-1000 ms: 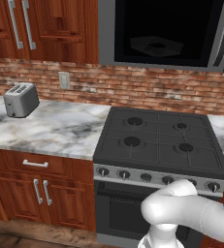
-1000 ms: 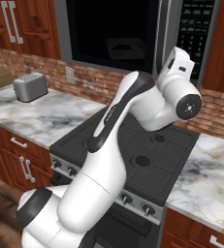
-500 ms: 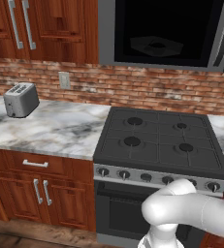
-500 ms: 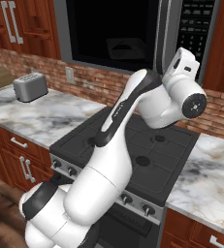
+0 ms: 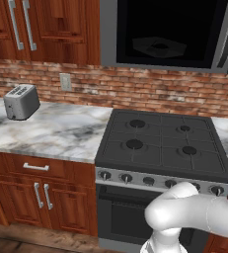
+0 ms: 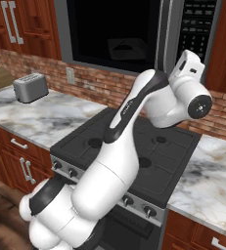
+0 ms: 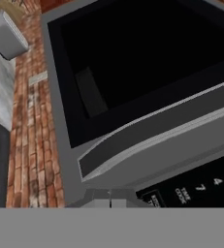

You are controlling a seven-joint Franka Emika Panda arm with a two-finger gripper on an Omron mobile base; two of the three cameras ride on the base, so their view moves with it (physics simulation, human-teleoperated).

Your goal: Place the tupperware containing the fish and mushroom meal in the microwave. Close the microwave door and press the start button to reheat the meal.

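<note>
The tupperware [image 6: 127, 49] sits inside the microwave [image 5: 165, 34], deep in the dark cavity left of the fingers, which are pressed together on nothing. From the hand view, the microwave door [image 7: 157, 131] edge and keypad [image 7: 196, 186] loom close; the base views add the stove [image 5: 162, 148], toaster [image 5: 20, 101] and marble surface [image 5: 56, 131].

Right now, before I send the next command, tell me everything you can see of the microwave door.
The microwave door is a grey-framed panel with a dark glass window, closed across the front of the microwave cavity, next to the black keypad. In the hand view its handle crosses the picture as a long grey slab in front of the dark cavity. The tupperware sits inside. I cannot tell whether the pincer touches the door.
</note>
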